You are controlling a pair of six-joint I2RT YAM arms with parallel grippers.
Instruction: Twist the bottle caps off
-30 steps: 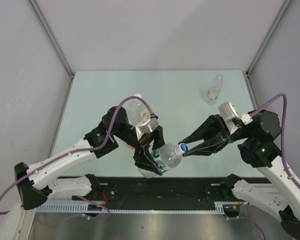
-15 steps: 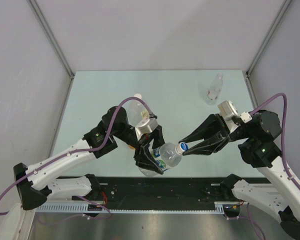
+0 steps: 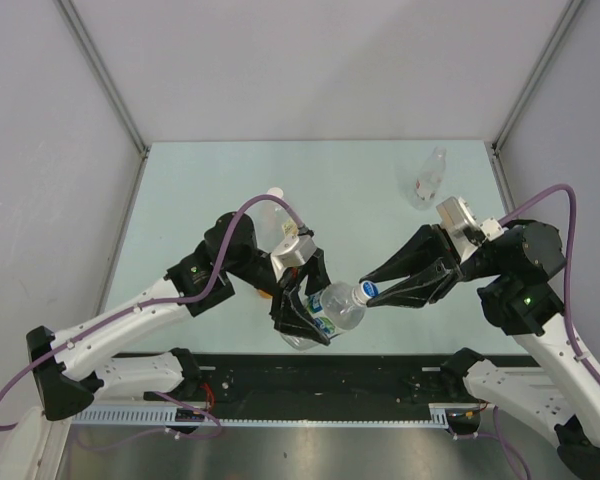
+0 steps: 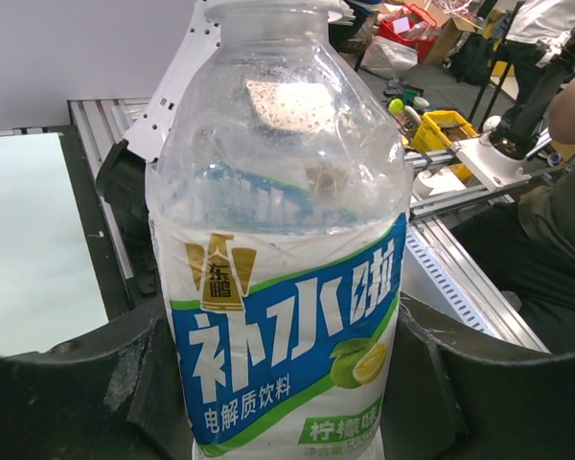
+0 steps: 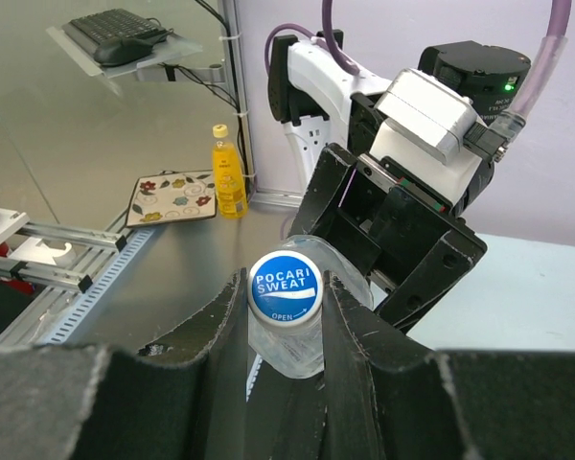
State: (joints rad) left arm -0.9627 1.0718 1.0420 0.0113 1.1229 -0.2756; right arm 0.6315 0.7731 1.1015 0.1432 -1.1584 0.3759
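With its body held inside the clamping left gripper point(image 3: 302, 318), the blue-labelled clear plastic bottle point(image 3: 342, 310) lies sideways above the table point(image 3: 200, 190), at its near edge. The right gripper point(image 5: 284, 287) pinches its round blue cap point(image 5: 284, 284).

We see a pale green tabletop point(image 3: 210, 190) enclosed by plain grey-white wall panels point(image 3: 310, 60) joined at aluminium posts point(image 3: 100, 75). A slotted aluminium rail point(image 3: 280, 420) runs along its near edge. Beyond, we note a keyboard point(image 5: 115, 29) on a shelf and a floral mat point(image 5: 171, 196).
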